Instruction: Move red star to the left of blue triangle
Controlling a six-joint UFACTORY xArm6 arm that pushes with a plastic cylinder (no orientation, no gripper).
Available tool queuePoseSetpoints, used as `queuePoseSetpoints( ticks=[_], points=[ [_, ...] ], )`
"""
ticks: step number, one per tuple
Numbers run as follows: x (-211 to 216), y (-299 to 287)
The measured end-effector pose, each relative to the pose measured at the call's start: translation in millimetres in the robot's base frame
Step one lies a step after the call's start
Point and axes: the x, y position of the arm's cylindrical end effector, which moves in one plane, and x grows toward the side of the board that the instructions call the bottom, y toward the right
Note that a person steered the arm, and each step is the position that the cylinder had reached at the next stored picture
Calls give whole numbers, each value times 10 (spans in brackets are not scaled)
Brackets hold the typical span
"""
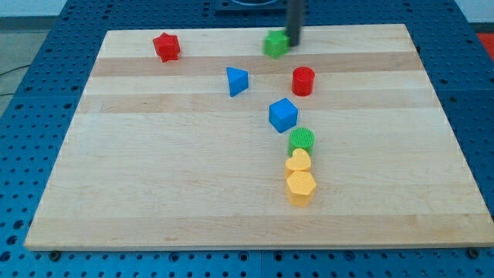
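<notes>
The red star lies near the board's top left. The blue triangle lies to its right and lower, well apart from it. My tip is at the view's top centre, touching the right side of a green block. The tip is far to the right of the red star and up and to the right of the blue triangle.
A red cylinder lies right of the blue triangle. A blue cube, a green cylinder, a yellow heart and a yellow hexagon run down the middle. The wooden board sits on a blue pegboard table.
</notes>
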Motion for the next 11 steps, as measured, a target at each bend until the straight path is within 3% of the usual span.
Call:
queuePoseSetpoints(
  ticks=[1, 2, 3, 4, 6, 7, 8, 10, 11],
  points=[
    [-360, -178],
    [-381, -1193],
    [-145, -1776],
    [-77, -1904],
    [644, -1884],
    [433, -2563],
    [625, -2804],
    [829, -897],
    [947, -1185]
  ],
)
